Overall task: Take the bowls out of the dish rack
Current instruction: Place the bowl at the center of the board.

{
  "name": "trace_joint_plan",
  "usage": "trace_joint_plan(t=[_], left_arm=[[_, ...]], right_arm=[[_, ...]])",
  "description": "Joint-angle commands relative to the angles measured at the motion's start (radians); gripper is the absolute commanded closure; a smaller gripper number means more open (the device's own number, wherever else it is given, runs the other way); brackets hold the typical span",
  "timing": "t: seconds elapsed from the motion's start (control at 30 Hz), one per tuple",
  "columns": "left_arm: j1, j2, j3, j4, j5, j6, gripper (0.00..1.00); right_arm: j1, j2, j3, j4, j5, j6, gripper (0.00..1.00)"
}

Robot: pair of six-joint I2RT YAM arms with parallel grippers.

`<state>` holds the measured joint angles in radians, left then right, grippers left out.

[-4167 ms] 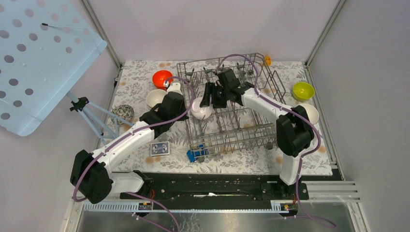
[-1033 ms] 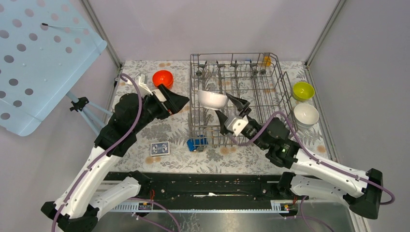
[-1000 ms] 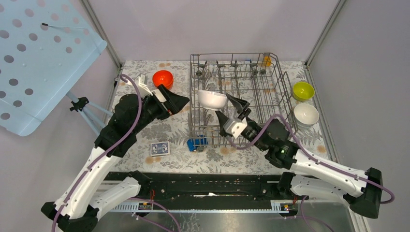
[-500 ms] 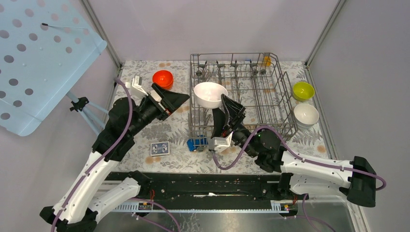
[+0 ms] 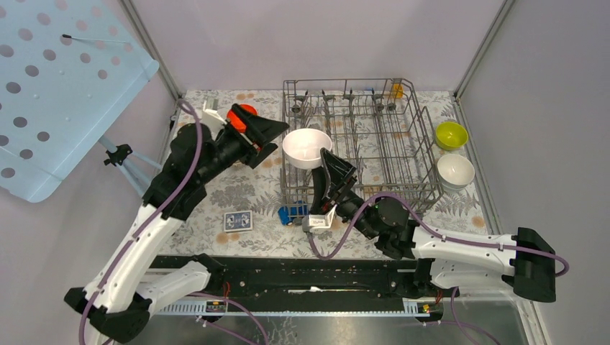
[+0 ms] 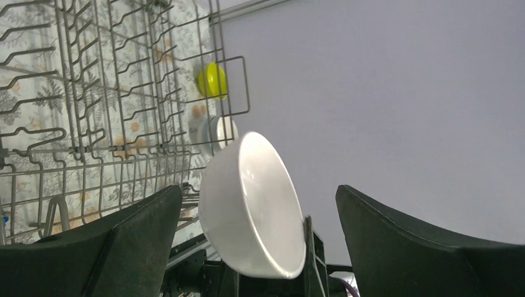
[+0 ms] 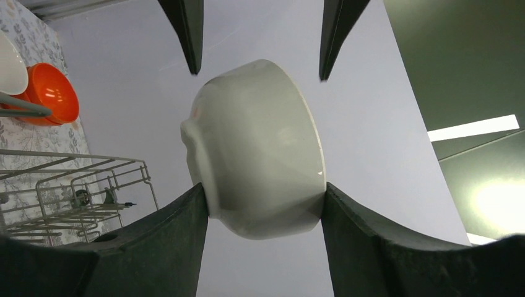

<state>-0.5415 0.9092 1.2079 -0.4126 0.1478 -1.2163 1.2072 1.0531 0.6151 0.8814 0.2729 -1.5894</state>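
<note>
My right gripper point(image 5: 328, 164) is shut on a white bowl point(image 5: 307, 148), holding it in the air over the left side of the grey wire dish rack point(image 5: 374, 136). In the right wrist view the bowl point(image 7: 257, 151) sits clamped by base and rim between the two dark fingers point(image 7: 155, 247). My left gripper point(image 5: 280, 135) is open just left of the bowl. In the left wrist view the bowl point(image 6: 251, 207) hangs between the spread fingers point(image 6: 111, 247), touching neither. An orange-red bowl point(image 5: 243, 111) lies behind the left gripper, partly hidden.
A yellow-green bowl point(image 5: 451, 134) and a white bowl point(image 5: 455, 169) stand on the mat right of the rack. A blue toy car point(image 5: 293, 213) and a card pack point(image 5: 237, 220) lie near the rack's front left. A pale bowl point(image 7: 9, 62) sits beside the orange-red one.
The right arm has lifted the white bowl up over the rack's left side. The left gripper has moved up until its open fingers flank the bowl.
</note>
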Motion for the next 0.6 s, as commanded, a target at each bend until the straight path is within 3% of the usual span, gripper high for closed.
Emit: trace_joint_plan(t=[0.0,0.13,0.3,0.57], left_arm=[[0.005,0.063,0.089,-0.076,0.04,0.018,0.01],[0.005,0.087,0.113,-0.174,-0.004,0.092,0.02],[0.005,0.119,0.174,-0.265,-0.051,0.192,0.13],[0.005,0.131,0.174,-0.331,0.034,0.299,0.17]], right_arm=[[0.028,0.007,0.018,0.113,0.008,-0.076,1.0],[0.042,0.021,0.02,0.12,0.01,-0.098,1.0],[0.061,0.045,0.03,0.134,0.015,-0.119,1.0],[0.083,0.081,0.014,0.199,0.015,-0.144,1.0]])
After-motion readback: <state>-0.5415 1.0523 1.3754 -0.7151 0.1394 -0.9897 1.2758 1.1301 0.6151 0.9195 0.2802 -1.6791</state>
